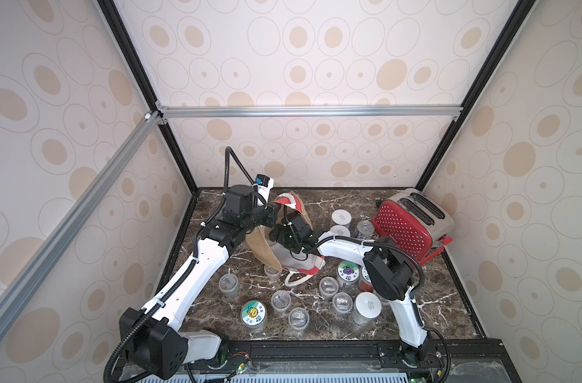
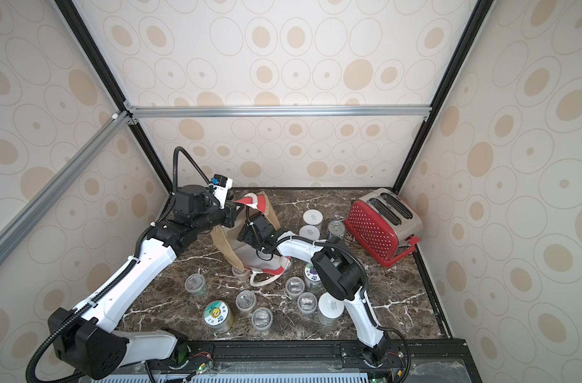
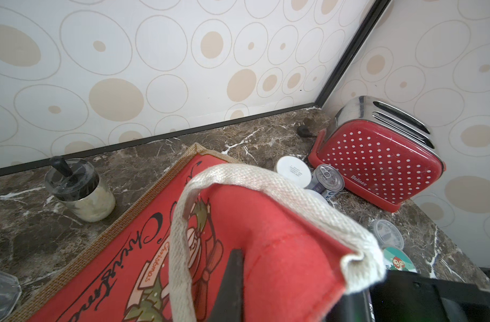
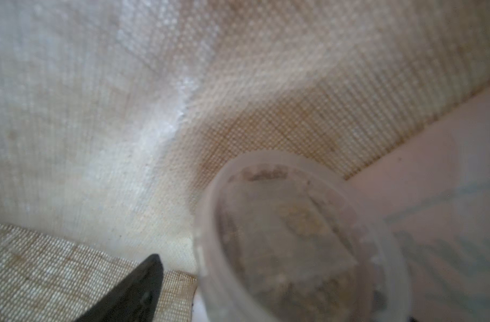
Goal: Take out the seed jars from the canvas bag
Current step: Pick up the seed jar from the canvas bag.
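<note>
I count a dozen-odd jars [image 1: 253, 313] out; left gripper [image 1: 278, 208] clenched on bag [image 1: 263, 247] rim, right gripper [image 1: 284, 233] spread inside, another jar [image 4: 294, 237] just ahead.

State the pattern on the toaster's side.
The toaster side is red with white polka dots; the left wrist view shows it best.

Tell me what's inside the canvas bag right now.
One small clear seed jar, blurred, is against the canvas bag's white lining, seen in the right wrist view. In both top views the right arm covers the mouth, so any other jars inside are hidden.
</note>
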